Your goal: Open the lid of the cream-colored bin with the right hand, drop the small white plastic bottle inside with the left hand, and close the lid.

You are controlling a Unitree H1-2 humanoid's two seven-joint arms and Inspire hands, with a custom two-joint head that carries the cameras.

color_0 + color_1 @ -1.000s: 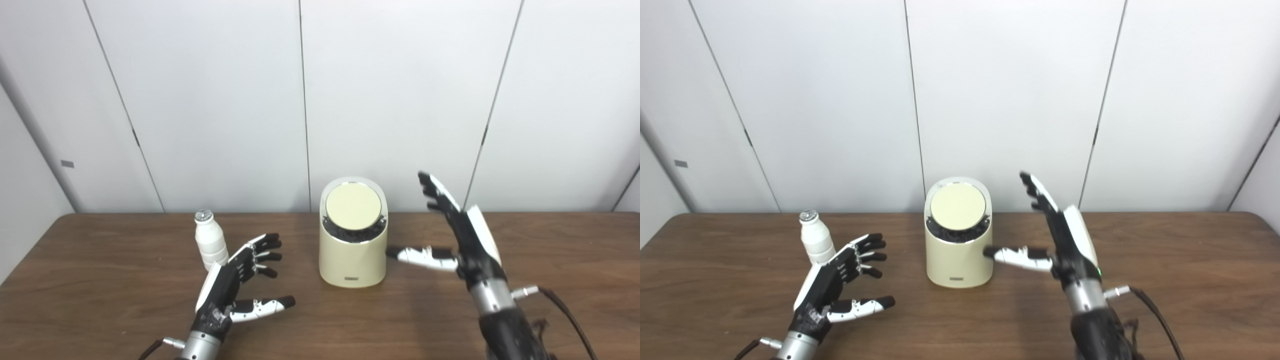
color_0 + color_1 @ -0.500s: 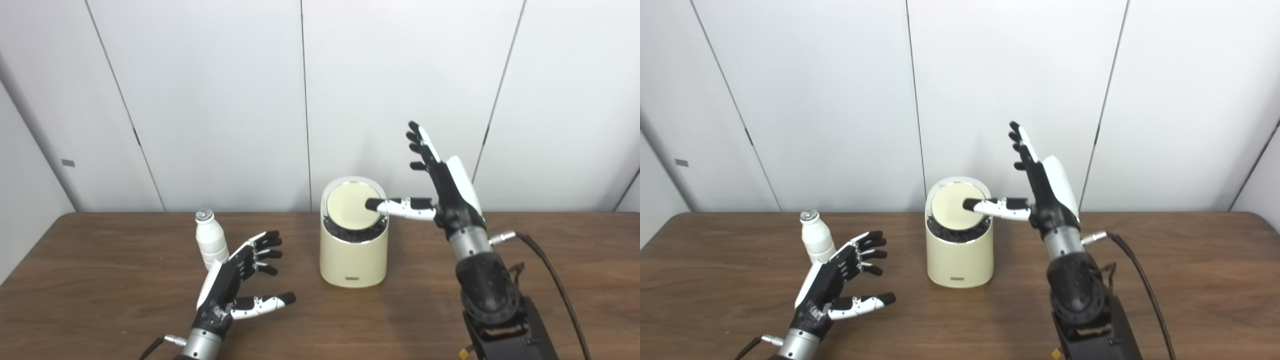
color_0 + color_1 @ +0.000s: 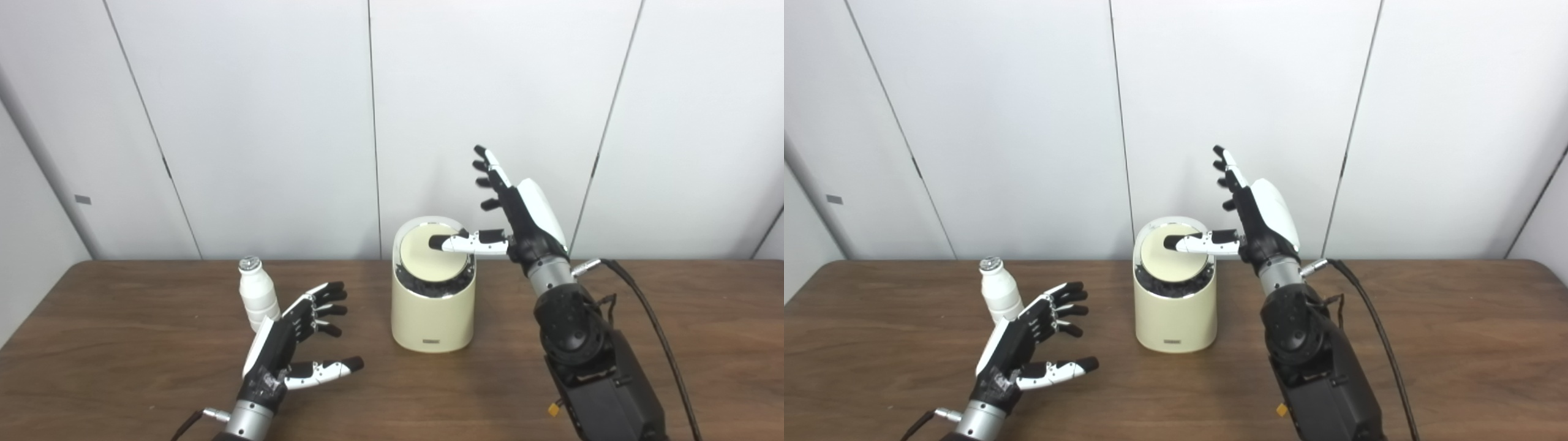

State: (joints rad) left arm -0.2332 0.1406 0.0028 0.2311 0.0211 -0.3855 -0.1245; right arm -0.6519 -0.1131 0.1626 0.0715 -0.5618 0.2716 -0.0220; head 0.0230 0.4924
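**Lid-Opening Step: Right Robot Hand at the Bin Lid**

Start your check with the table, a dark wood surface that carries everything in this task. The cream-colored bin stands upright near its middle, toward the back wall. The round lid is down and tilts toward the cameras, so judge the task to be at its first step: the lid is not yet open.

Check the right robot hand next. It is raised beside the top of the bin, holding nothing, with its fingers spread wide and pointing upward. Its thumb reaches sideways over the lid's upper right part; you cannot confirm from these views whether it is touching or just above. The next move probably calls for a downward press on the lid, or a catch at its edge, to release it.

The left robot hand hovers low over the table, partly open and empty. The small white bottle stands upright just behind it, well left of the bin, untouched.

A small dark label sits low on the bin's front. Its writing is too small to read. The bottle shows no readable writing.
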